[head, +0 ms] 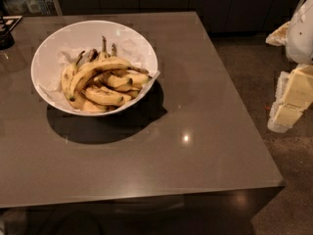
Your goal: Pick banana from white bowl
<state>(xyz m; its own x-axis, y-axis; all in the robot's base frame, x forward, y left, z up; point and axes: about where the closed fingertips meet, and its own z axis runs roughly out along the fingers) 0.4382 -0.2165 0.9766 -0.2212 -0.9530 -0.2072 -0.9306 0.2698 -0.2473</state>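
The white bowl (73,38) stands on the left half of a dark grey table, lined with crumpled white paper. Several speckled yellow bananas lie in it. The banana (98,67) is the long, strongly curved one lying on top of the pile, arching from the lower left of the pile to the right, where its dark stem ends. Other bananas joined in a bunch (105,96) lie under and beside it. My gripper (289,102) hangs at the far right of the view, off the table's right edge and above the floor, far from the bowl.
The dark table (195,131) has its front edge near the bottom and its right edge near my arm. A black object (5,37) sits at the table's far left. Dark cabinets (195,4) run along the back. Speckled floor (254,72) lies to the right.
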